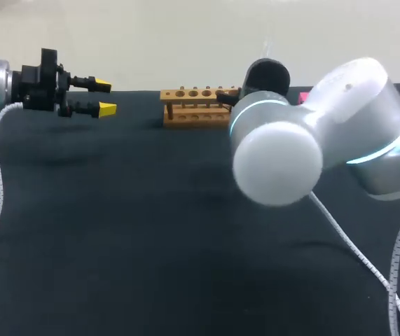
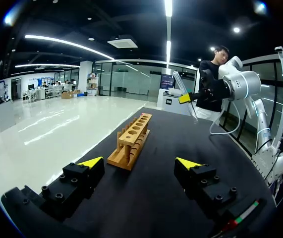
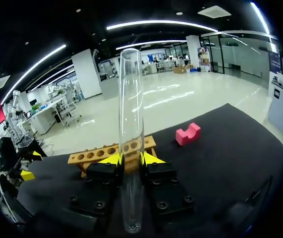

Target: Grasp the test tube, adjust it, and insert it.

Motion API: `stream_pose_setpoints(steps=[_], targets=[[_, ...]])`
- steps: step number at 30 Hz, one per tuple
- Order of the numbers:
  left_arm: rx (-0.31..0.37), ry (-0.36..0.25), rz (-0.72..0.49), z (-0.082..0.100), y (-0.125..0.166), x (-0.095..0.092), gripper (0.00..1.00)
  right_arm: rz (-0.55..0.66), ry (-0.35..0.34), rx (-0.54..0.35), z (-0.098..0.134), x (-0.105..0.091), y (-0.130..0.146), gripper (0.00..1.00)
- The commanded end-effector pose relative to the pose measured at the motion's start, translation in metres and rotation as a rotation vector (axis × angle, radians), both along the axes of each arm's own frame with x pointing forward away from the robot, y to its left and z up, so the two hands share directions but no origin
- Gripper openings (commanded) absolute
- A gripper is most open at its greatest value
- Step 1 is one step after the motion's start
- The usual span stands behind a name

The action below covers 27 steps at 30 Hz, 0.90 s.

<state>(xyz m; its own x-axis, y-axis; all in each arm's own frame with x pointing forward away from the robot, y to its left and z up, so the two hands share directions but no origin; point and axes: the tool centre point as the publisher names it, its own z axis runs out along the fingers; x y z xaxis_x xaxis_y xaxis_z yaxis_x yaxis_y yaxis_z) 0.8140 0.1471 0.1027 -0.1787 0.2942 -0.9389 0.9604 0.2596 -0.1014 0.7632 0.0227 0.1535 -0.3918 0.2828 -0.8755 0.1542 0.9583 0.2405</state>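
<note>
Test tube (image 3: 131, 99) pinched in right claw (image 3: 130, 159); left claw (image 2: 139, 162) spread.

In front of me a black surface (image 1: 150, 238) stretches from near to far, matte and dark all over. At its far edge, right of the middle, lies a small pink block (image 3: 188, 134) with a notch in its top.

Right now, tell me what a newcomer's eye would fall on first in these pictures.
The clear test tube stands out first, clamped between the yellow tips of the right end effector, with the wooden rack at the table's far edge just beyond it. Next comes the right arm's big white joint, bulking across the head view's middle right. The left end effector hangs open and empty at the far left.
</note>
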Motion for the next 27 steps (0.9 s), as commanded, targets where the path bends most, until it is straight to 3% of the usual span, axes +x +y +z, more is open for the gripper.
stream_pose_setpoints(steps=[1, 15, 27], targets=[[-0.001, -0.005, 0.004, -0.001, 0.0, -0.002, 1.0, -0.026, -0.101, -0.018, -0.002, 0.012, 0.012, 0.0], [-0.001, -0.005, 0.004, -0.001, 0.0, -0.002, 1.0, -0.06, -0.288, -0.058, 0.024, 0.054, 0.01, 0.0], [-0.001, -0.005, 0.004, -0.001, 0.0, -0.002, 1.0, -0.024, -0.372, -0.082, 0.031, 0.093, 0.009, 0.0]])
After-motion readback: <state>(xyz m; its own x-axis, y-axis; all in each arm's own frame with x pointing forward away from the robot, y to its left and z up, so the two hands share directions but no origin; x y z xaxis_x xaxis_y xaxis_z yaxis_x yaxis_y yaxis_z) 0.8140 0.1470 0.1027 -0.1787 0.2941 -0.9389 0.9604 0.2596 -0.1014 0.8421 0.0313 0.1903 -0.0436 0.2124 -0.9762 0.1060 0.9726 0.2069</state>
